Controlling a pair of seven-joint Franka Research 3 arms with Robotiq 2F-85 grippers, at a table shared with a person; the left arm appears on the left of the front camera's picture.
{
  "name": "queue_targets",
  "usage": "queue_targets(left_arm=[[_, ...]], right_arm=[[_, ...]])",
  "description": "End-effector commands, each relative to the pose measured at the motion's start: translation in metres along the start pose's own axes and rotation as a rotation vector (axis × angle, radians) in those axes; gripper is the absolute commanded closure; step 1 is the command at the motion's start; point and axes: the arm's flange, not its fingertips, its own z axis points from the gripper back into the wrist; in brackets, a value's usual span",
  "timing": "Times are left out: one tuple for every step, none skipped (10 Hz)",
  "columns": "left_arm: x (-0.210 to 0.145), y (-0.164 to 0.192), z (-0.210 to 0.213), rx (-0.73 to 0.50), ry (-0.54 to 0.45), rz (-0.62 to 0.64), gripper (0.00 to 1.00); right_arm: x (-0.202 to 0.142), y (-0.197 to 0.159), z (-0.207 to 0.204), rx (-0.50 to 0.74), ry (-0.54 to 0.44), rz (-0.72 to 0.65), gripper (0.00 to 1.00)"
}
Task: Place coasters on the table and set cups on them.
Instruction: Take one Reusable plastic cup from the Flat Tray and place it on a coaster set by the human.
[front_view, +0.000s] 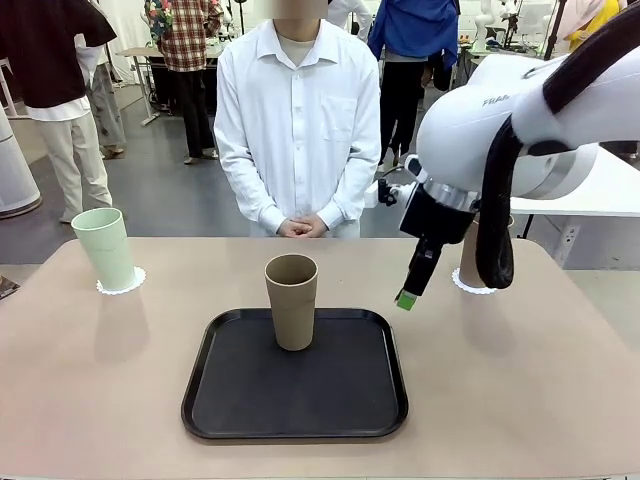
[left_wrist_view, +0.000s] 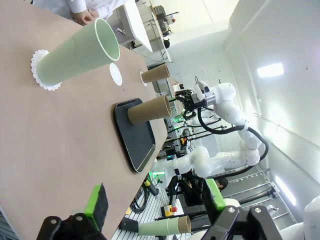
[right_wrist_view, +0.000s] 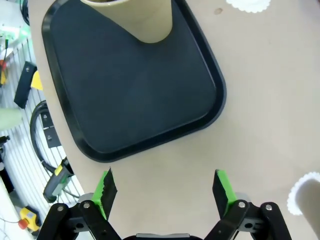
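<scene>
A mint green cup (front_view: 104, 248) stands on a lacy white coaster (front_view: 121, 283) at the table's far left. One tan cup (front_view: 291, 300) stands on the black tray (front_view: 295, 400) in the middle. Another tan cup (front_view: 468, 262) stands on a coaster (front_view: 470, 287) at the far right, partly behind my right arm. My right gripper (front_view: 408, 292) hangs open above the table between the tray and that cup, holding nothing. In the right wrist view its fingers (right_wrist_view: 165, 192) spread over bare table beside the tray (right_wrist_view: 200, 45). A bare coaster (left_wrist_view: 115, 74) lies beyond the tray. My left gripper (left_wrist_view: 155, 200) is open and empty.
A person in a white shirt (front_view: 297, 120) stands at the far edge with hands clasped. The beige table (front_view: 90, 380) has free room on both sides of the tray. A white table (front_view: 600, 190) stands behind on the right.
</scene>
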Motion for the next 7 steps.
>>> queue_targets(left_arm=[[-0.0008,-0.0032,0.001,0.004,-0.003,0.002,0.0],[-0.0008,-0.0032,0.001,0.004,-0.003,0.002,0.0],[-0.0008,-0.0032,0.001,0.004,-0.003,0.002,0.0],[-0.0008,-0.0032,0.001,0.004,-0.003,0.002,0.0],[-0.0008,-0.0032,0.001,0.004,-0.003,0.002,0.0],[-0.0008,-0.0032,0.001,0.004,-0.003,0.002,0.0],[-0.0008,-0.0032,0.001,0.004,-0.003,0.002,0.0]], right_arm=[[-0.0025,0.0018,0.0127,-0.015,-0.012,-0.002,0.0],[-0.0025,0.0018,0.0127,-0.015,-0.012,-0.002,0.0],[-0.0025,0.0018,0.0127,-0.015,-0.012,-0.002,0.0],[-0.0025,0.0018,0.0127,-0.015,-0.012,-0.002,0.0],[-0.0025,0.0018,0.0127,-0.015,-0.012,-0.002,0.0],[-0.0025,0.0018,0.0127,-0.015,-0.012,-0.002,0.0],[-0.0025,0.0018,0.0127,-0.015,-0.012,-0.002,0.0]])
